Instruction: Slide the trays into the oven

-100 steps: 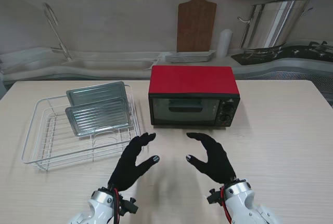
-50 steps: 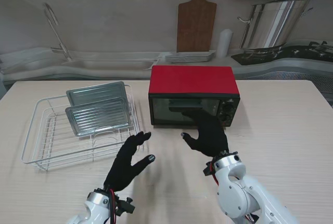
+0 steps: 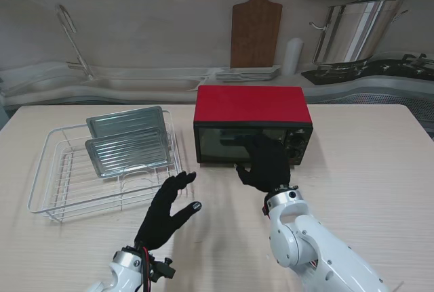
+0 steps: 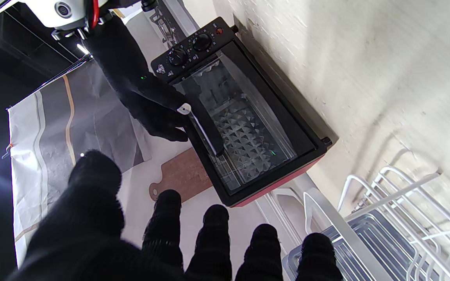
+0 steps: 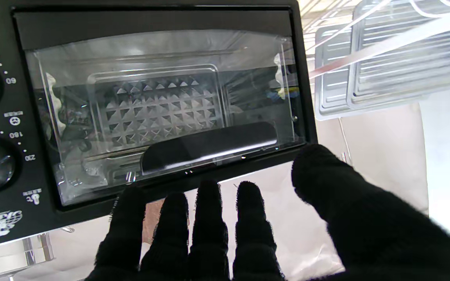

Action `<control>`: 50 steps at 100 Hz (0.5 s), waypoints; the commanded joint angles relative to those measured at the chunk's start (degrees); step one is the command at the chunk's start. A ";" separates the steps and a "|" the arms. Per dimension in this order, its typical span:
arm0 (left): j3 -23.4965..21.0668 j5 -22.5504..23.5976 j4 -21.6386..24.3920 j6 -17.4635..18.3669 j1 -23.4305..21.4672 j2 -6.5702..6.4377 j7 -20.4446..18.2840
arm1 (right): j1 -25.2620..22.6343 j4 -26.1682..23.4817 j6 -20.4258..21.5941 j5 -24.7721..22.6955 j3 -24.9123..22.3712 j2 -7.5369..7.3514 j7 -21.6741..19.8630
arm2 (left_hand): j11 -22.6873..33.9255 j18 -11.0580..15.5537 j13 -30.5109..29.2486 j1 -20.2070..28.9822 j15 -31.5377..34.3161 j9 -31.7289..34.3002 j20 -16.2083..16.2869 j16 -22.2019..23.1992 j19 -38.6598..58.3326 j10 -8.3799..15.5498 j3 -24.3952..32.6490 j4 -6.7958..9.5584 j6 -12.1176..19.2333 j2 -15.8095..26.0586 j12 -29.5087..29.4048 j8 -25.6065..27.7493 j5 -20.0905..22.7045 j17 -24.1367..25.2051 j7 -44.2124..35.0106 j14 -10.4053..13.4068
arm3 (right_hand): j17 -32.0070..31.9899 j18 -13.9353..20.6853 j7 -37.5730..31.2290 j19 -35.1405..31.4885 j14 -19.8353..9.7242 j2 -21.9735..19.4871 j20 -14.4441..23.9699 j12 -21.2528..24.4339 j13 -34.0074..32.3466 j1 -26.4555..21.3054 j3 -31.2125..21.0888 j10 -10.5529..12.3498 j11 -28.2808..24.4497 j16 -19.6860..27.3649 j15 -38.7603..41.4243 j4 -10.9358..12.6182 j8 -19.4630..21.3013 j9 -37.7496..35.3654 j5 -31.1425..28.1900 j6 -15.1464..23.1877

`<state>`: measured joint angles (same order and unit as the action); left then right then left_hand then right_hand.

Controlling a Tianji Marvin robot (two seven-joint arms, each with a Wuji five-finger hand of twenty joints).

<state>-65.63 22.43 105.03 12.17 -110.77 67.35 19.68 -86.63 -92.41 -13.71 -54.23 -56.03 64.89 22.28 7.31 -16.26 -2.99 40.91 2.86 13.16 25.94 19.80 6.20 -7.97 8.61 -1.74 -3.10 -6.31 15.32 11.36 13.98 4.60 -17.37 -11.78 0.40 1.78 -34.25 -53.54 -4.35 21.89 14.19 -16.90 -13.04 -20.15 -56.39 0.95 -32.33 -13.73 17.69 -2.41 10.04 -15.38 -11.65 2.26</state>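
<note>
— Where are the trays (image 3: 127, 144)?
— Both upright in the wire rack (image 3: 47, 190), left of the red oven (image 3: 251, 124); its door is closed.
— And the hands?
— Right hand (image 3: 266, 162) spread before the oven door, gripping nothing. Left hand (image 3: 165, 212) nearer me, fingers (image 4: 214, 234) apart, empty.

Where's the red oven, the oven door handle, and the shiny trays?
red oven (image 3: 252, 104), stand view, middle of its red top.
oven door handle (image 5: 209, 145), right wrist view, middle of the black bar.
trays (image 3: 127, 151), stand view, ribbed face of the nearer tray.
</note>
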 commanded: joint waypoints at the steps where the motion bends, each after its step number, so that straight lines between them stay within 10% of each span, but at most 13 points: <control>1: 0.01 -0.08 0.70 -0.07 -0.56 0.32 -0.83 | 0.32 0.65 -0.12 -0.32 0.51 0.39 -0.55 | -0.46 0.67 0.58 0.67 0.07 0.97 1.51 0.87 -0.75 0.30 1.32 1.25 0.15 -0.25 0.65 0.60 1.18 0.72 0.77 0.32 | -1.26 1.68 1.15 1.68 -1.78 -1.18 -0.61 0.60 1.37 1.12 0.55 -0.38 1.19 0.86 -1.43 2.27 -1.33 2.12 2.20 -0.67; 50: -0.17 0.07 0.97 -0.23 -0.81 0.28 -0.90 | 1.36 2.52 -2.21 0.65 2.35 0.50 -1.87 | -0.47 0.69 0.68 0.73 0.04 0.97 1.54 0.86 -0.84 0.29 1.27 1.27 0.08 -0.24 0.67 0.63 1.17 0.71 0.84 0.42 | -1.77 2.60 9.38 4.99 0.06 -2.53 -2.99 3.79 1.05 1.20 2.11 -4.06 9.03 5.07 -8.83 2.59 -6.92 1.13 -1.22 -7.65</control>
<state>-65.73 22.52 105.28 12.11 -111.01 67.35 19.67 -84.88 -90.07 -15.90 -53.84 -53.95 64.95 21.62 7.31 -16.27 -2.99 40.98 2.86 13.16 25.94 19.80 6.20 -7.97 8.61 -1.74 -3.11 -6.31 15.32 11.37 13.97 4.60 -17.34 -11.78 -0.76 2.88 -26.69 -49.97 -4.40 20.55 11.99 -13.86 -12.71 -20.14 -56.31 -0.80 -24.64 -9.92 10.33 -2.41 4.33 -14.14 -11.90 -4.05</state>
